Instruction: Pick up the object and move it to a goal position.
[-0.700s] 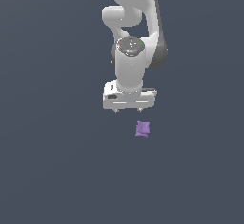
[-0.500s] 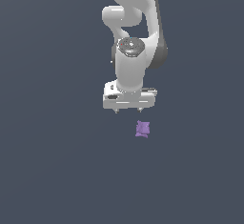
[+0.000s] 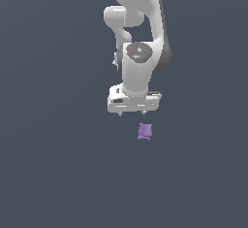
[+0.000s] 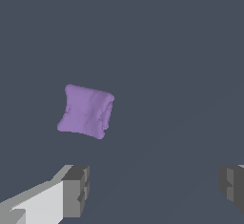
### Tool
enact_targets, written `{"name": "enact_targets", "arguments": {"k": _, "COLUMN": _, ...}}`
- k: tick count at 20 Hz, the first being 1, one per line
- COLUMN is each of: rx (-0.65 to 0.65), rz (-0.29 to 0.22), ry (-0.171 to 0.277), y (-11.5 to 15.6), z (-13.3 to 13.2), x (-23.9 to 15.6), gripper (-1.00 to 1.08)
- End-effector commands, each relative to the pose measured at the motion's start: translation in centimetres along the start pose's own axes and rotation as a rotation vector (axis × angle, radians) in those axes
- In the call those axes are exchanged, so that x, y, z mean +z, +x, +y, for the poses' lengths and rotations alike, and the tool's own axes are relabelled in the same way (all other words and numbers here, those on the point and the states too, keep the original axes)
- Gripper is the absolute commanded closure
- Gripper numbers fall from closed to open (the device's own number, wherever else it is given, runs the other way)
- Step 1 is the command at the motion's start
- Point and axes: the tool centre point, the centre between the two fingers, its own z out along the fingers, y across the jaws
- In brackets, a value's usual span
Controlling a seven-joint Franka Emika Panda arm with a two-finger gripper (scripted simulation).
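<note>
Purple, lumpy and pillow-like with pointed corners, the small block [image 3: 145, 131] lies on the flat dark grey-blue floor [image 3: 53, 164] in the exterior view, a little below the robot's hand and slightly toward the exterior view's right of it. It is much smaller than the hand. The glossy white robot arm [image 3: 138, 23] comes down from the top edge of the picture, bends at a rounded joint with a dark grey cap, and ends in the white gripper [image 3: 131, 113], whose wide body points downward. Two short dark fingertips [image 3: 120, 114] show under that body, set well apart from each other. The block is not between them and touches nothing of the arm. No brand, label or writing can be read on the arm, the gripper or the block.

In the wrist view the same purple block [image 4: 86, 111] fills a fair part of the picture, its surface creased and its corners drawn out to soft points. It rests alone on the plain grey-blue floor [image 4: 181, 51]. The gripper [image 4: 152, 187] shows as two grey finger pads [image 4: 77, 189] at the picture's edge, one on a white finger, the other partly cut off. The claw stands wide apart with bare floor in the gap. The block sits clear of both pads, nearer the white-backed one, and outside the gap. No lettering is visible here either.
</note>
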Motion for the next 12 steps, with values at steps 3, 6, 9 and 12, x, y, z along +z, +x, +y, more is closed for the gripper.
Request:
{"name": "enact_targets", "arguments": {"k": 3, "rx": 0.002, "rz": 0.001, "ry": 0.0, "y": 0.0, "z": 0.0, "x": 0.0, "gripper": -0.92}}
{"name": "enact_targets", "arguments": {"k": 6, "rx": 0.012, "rz": 0.001, "ry": 0.0, "y": 0.2, "z": -0.3, "x": 0.3, "gripper": -0.92}}
{"name": "enact_targets", "arguments": {"k": 9, "rx": 0.03, "rz": 0.003, "ry": 0.002, "y": 0.6, "z": -0.9, "x": 0.8, "gripper": -0.92}}
{"name": "enact_targets", "arguments": {"k": 12, "rx": 0.056, "rz": 0.004, "ry": 0.004, "y": 1.1, "z": -1.7, "x": 1.6, "gripper": -0.92}}
